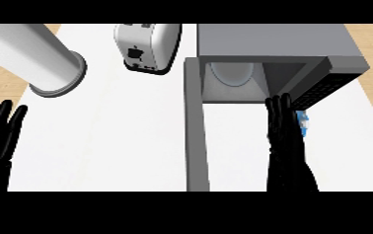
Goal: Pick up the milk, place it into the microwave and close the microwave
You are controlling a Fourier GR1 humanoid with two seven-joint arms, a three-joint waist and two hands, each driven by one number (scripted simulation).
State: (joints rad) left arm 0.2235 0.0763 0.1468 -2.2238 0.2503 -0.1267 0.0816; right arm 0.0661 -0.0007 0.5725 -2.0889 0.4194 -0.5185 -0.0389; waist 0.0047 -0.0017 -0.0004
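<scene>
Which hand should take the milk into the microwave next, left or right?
Right. The right hand is at the milk, just in front of the open microwave. The left hand rests open at the view's left edge, far from both.

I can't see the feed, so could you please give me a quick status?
Right hand at milk, beside open microwave. Left hand resting, open. Door open.

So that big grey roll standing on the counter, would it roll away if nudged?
Probably not: the grey roll stands upright on its round base, so a sideways nudge could tip or slide it, not set it rolling. It seems bulky, so awkward for one hand. Its weight can't be judged.
</scene>
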